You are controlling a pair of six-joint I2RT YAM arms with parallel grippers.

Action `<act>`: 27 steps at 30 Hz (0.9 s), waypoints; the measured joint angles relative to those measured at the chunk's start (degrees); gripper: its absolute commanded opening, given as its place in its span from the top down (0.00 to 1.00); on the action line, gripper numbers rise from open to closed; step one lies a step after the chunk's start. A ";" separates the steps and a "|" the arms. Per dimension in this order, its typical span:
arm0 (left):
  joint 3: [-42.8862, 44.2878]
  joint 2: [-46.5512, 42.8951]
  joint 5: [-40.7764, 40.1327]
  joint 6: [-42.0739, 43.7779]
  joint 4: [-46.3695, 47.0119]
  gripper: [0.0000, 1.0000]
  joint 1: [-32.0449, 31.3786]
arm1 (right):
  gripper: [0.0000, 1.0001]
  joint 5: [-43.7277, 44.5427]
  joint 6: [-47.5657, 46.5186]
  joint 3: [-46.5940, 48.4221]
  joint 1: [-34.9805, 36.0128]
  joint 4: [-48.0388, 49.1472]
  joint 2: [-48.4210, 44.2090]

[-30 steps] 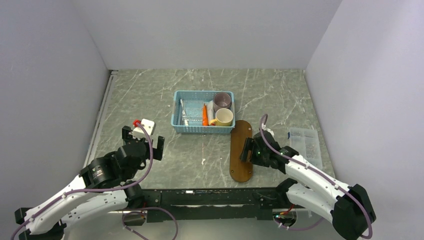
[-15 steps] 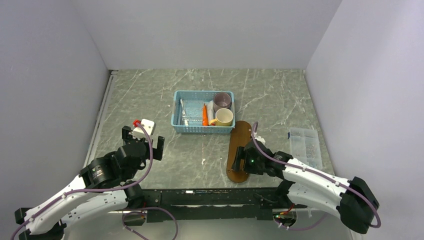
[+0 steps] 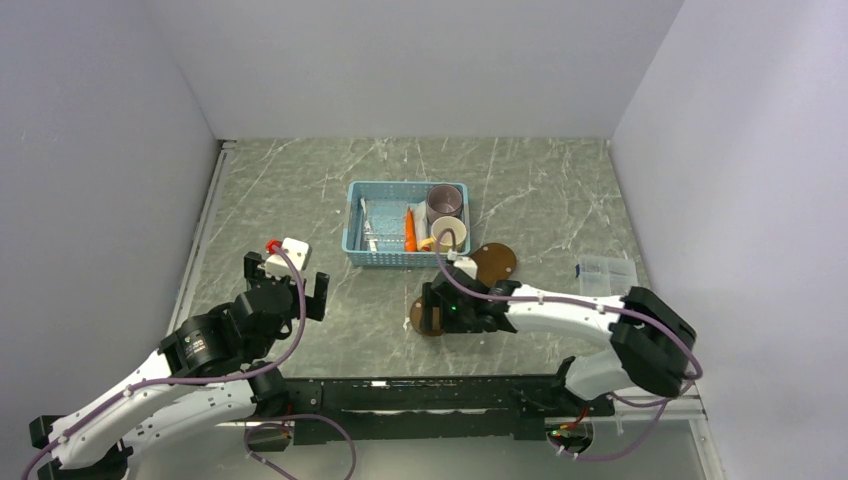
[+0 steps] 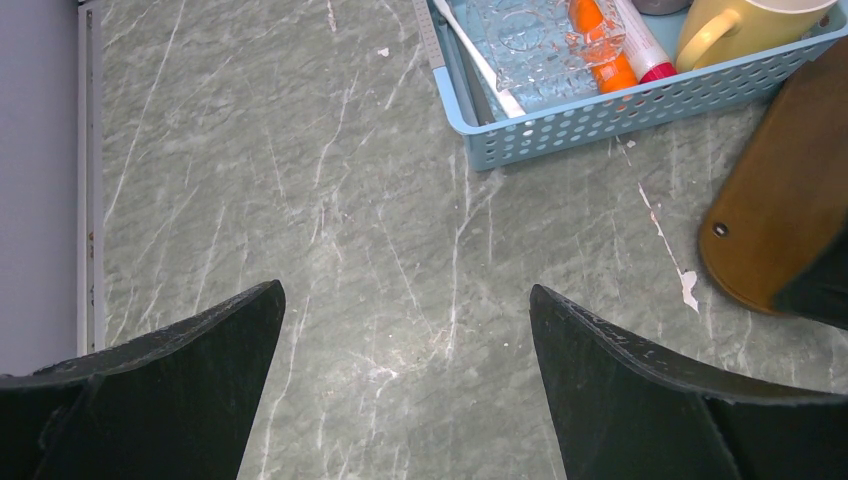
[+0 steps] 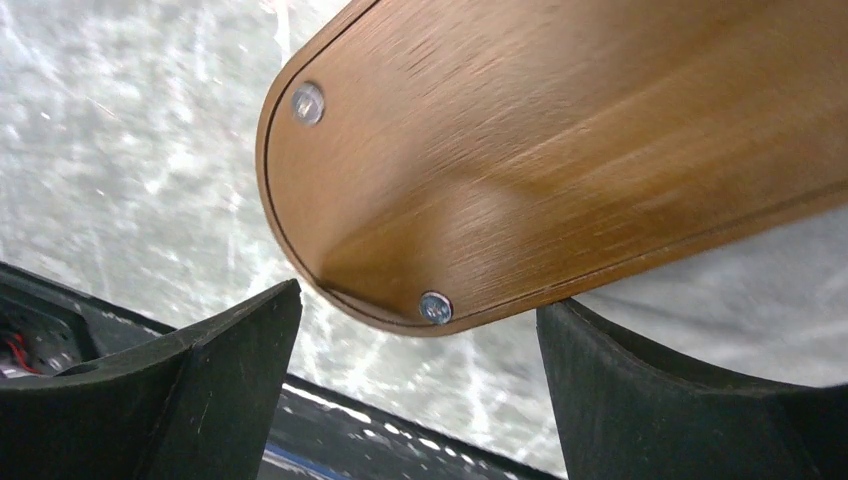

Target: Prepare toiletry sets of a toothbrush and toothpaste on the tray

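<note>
The dark-brown tray [image 3: 495, 262] lies slanted in front of the blue basket [image 3: 380, 258]. My right arm crosses its middle. My right gripper [image 3: 428, 315] is open at the tray's near-left end. In the right wrist view the tray [image 5: 560, 150] fills the top, and its rounded end sits between the spread gripper [image 5: 420, 300] fingers. A white toothbrush [image 3: 365, 225] and the orange toothpaste [image 3: 410, 230] lie in the basket. They also show in the left wrist view: toothbrush [image 4: 480, 65], toothpaste [image 4: 600, 45], tray [image 4: 790, 200]. My left gripper [image 4: 405, 290] is open and empty over bare table.
A yellow mug [image 3: 450, 233] and a purple cup [image 3: 444, 200] stand in the basket's right end. A clear plastic box [image 3: 605, 275] lies at the right. A white camera with a red plug [image 3: 285, 248] sits on the left gripper [image 3: 287, 272].
My right arm has swept left, and the tray's near end has swung left with it, turning the tray from lengthwise to slanted. The left arm has not moved.
</note>
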 measured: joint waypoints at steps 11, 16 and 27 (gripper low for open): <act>0.00 -0.37 0.00 0.00 -0.02 0.01 0.00 | 0.10 0.26 -3.76 13.53 1.01 2.93 15.10; 0.00 -0.37 0.00 0.00 -0.02 0.01 0.00 | 0.09 0.28 -6.05 15.67 1.31 1.84 15.32; 0.00 -0.35 0.22 0.04 0.00 0.01 0.00 | 0.08 5.60 -10.91 14.97 0.96 -8.63 2.29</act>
